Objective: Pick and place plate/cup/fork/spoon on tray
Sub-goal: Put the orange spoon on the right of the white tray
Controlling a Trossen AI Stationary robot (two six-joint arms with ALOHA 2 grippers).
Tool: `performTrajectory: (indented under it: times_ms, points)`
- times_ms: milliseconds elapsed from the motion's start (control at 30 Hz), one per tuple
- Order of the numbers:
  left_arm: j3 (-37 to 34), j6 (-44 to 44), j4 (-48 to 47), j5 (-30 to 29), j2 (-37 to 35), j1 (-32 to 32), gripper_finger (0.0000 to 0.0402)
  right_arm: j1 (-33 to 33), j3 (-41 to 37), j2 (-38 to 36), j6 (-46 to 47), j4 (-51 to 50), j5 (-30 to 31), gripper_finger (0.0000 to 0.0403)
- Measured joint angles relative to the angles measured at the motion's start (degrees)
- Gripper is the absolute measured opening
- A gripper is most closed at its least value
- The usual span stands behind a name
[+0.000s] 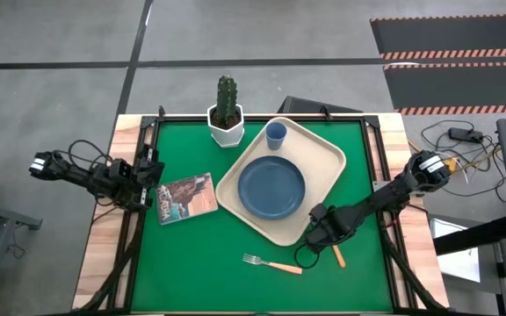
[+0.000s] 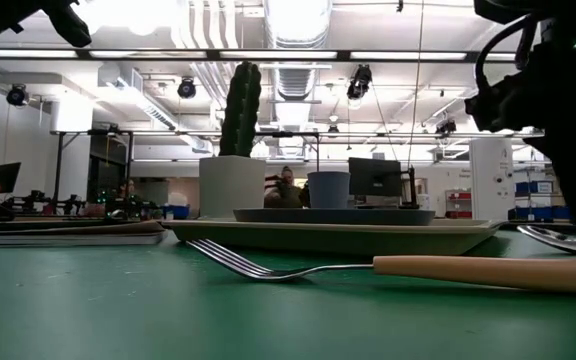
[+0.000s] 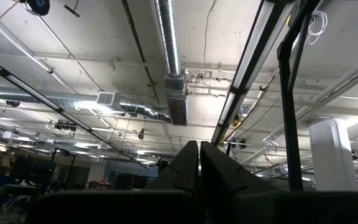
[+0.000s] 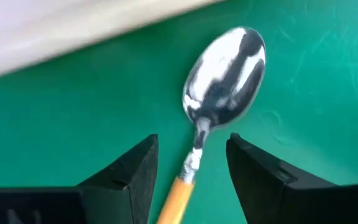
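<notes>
Your right tool (image 4: 191, 171) is straddling the spoon (image 4: 219, 93) with fingers apart, bowl pointing toward the tray (image 1: 323, 189), which is carrying the plate (image 1: 271, 189) and cup (image 1: 276, 133).

Non-task items noted. Cactus (image 1: 226, 98) in white pot (image 1: 226, 130), upright, upper centre of my high view. Picture card (image 1: 188, 197) flat on green mat (image 1: 200, 254), left of centre. Cables (image 1: 464, 145) on floor, right edge.
</notes>
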Motion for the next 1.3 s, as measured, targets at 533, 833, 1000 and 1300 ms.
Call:
performTrajectory:
  times_ms: [533,833,1000,1300]
  points:
    - [0.00,0.02,-0.02,-0.11,0.00,0.00,0.0000,1.58,-2.97,0.03,3.35,3.79,-1.72,0.0156]
    - [-0.06,0.02,-0.04,-0.20,0.00,0.00,0.0000,3.28,-5.78,0.21,7.13,7.75,-2.63,0.0114]
    - [-0.07,0.02,-0.01,-0.22,-0.02,0.00,0.0000,3.26,-6.69,0.14,7.13,7.97,-2.58,0.0053]
    - [-0.07,0.02,-0.02,-0.22,0.00,0.01,0.0000,2.89,-4.40,-3.49,5.08,0.48,-4.21,0.0021]
